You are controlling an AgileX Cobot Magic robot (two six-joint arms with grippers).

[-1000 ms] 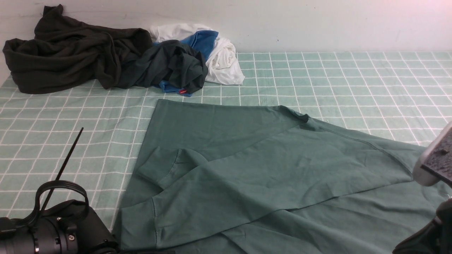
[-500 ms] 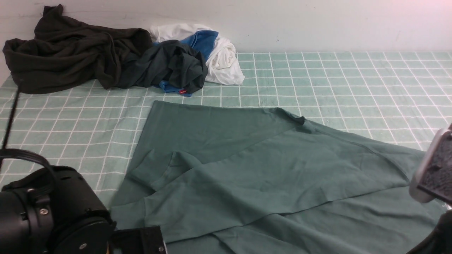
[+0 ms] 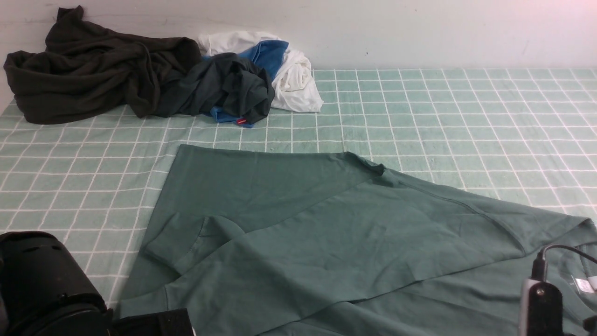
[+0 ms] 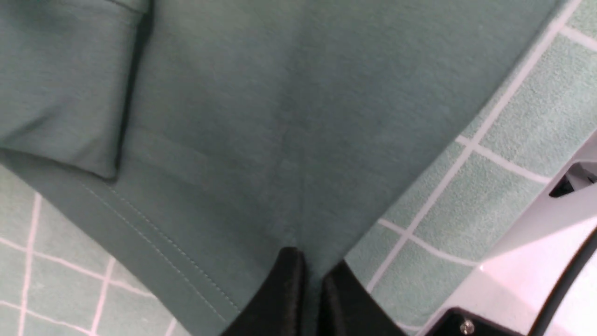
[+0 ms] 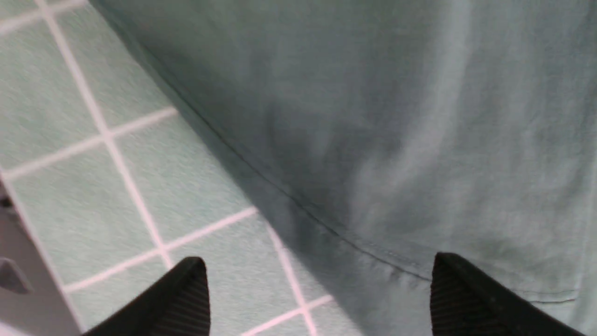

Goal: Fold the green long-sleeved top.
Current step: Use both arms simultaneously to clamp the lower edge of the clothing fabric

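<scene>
**Desk:** Where does the garment sit?

**Photographer:** The green long-sleeved top [image 3: 326, 242] lies spread on a checked tablecloth [image 3: 466, 116], in front of the robot and between its two arms. It is well apart from a heap of other clothes [image 3: 140, 79] by the far wall. One sleeve [image 3: 280, 261] is laid slantwise across the body.

**Desk:** And the grippers?

**Photographer:** The left gripper [image 4: 305, 298] has its fingers pressed together, pinching the top's stitched edge at the near-left corner. The right gripper [image 5: 322, 298] has its fingers spread wide and holds nothing. It hangs just above the seamed near-right edge, where fabric meets tablecloth.

**Desk:** Which way does the top run?

**Photographer:** Its long axis runs across the table from the robot's left to its right. A white neck label [image 3: 583, 284] shows at the right end, beside the right arm. Each arm has one end of the near edge, and the rest of the garment lies ahead of both.

**Desk:** So what does the next move turn on?

**Photographer:** Likely on the right side. That arm is the nearer one to the unheld end, and the edge lies directly under its open fingers.
</scene>
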